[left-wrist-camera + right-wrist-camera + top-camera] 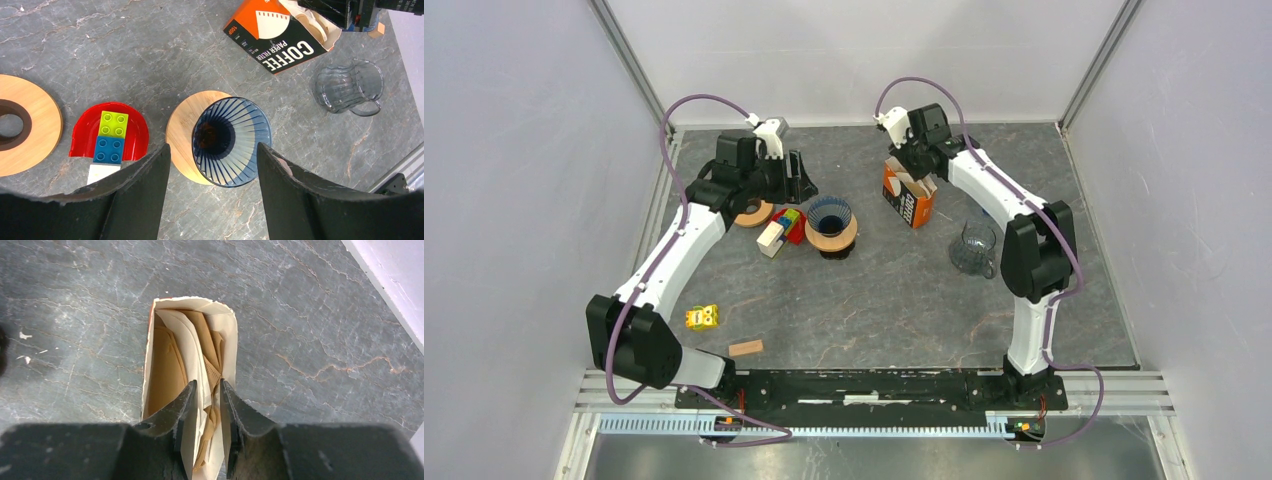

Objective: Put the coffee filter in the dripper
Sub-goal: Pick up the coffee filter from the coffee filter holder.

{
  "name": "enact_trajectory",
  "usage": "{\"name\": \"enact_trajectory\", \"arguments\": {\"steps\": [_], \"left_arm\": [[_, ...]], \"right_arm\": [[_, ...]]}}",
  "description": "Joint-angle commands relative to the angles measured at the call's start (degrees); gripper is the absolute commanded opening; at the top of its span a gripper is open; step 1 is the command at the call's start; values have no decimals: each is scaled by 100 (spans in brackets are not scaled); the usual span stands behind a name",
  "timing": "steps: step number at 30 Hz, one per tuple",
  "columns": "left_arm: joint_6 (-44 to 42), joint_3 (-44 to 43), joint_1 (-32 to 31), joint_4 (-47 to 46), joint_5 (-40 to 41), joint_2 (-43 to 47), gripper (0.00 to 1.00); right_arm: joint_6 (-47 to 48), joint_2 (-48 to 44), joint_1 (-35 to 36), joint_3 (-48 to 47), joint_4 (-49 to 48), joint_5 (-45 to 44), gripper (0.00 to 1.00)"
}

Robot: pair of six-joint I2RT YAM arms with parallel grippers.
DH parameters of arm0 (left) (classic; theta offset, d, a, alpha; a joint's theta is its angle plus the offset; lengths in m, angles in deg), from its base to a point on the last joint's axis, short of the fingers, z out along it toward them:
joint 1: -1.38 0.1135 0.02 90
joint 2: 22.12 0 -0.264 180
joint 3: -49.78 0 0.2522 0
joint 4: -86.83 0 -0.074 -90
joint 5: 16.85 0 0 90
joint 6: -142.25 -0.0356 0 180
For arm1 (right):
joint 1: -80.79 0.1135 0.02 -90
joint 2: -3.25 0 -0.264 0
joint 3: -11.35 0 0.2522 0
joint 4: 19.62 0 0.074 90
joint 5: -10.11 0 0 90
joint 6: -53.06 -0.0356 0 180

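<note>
On the grey marbled desk (125, 50), far left, lies a flat wooden ring (35, 125). Just beside it sits a red plastic dish (82, 130) carrying a lime-green toy brick (113, 124) and a blue toy brick (109, 149). To its right stands the dark blue ribbed cone dripper (231, 140), upright on a round wooden disc (180, 132).

The left end effector (214, 150) hangs over the dripper, released, its black fingers (145, 190) spread narrower than the cone's rim. Bare desk shows in front of the dripper.

Further right, well apart, the orange and black cardboard filter box (909, 197) stands with its mouth open. Inside are the cream paper coffee filters (200, 340).

The right end effector (207, 385) reaches into that mouth, open narrowly around the filter sheets between its tips, the box's right wall just beside the fingers.

A clear glass pitcher (347, 87) stands right of the box, near the desk's right edge.
</note>
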State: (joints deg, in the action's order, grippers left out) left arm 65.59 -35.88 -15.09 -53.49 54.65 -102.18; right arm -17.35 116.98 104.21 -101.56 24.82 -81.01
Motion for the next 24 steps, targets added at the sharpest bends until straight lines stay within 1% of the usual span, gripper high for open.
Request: {"name": "enact_trajectory", "arguments": {"steps": [1,10,24], "left_arm": [[-246,0,23,-262,-39,181,71],[-227,5,21,-288,-48,145,71],[-245,44,24,-288,-31,165,71]], "right_arm": [[182,110,2,34,-28,-306,28],[211,136,8,195,-26,-310,26],[163,44,9,198,-84,-188,13]]}}
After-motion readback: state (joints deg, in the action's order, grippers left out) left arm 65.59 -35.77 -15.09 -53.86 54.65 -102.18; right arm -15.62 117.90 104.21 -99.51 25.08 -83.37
